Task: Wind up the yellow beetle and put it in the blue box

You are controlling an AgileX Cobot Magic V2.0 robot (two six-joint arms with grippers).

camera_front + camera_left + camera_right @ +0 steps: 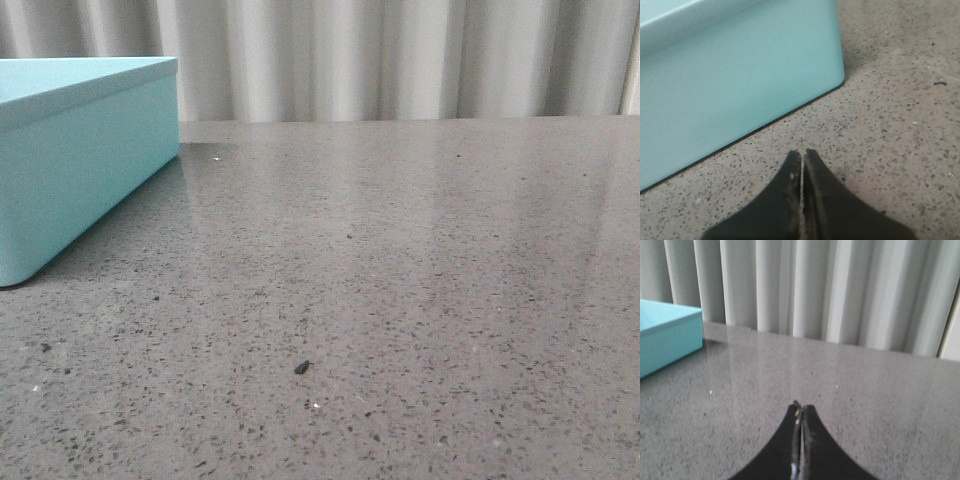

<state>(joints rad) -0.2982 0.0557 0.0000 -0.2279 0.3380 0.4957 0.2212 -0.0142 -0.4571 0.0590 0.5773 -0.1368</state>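
No step was begun: both the left pincer [801, 152] and right pincer [799, 406] were closed and empty. The blue box [75, 160] sat on the counter [400, 280]; the yellow beetle was unseen and would first need locating.

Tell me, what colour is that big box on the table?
Light turquoise blue, plain and matte. The blue box shows best in the left wrist view.

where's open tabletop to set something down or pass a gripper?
Bare table runs from the blue box rightward and back to the curtain; only a small dark speck lies near the front. The one tight spot is the left side, where the shut left gripper sits beside the box wall.
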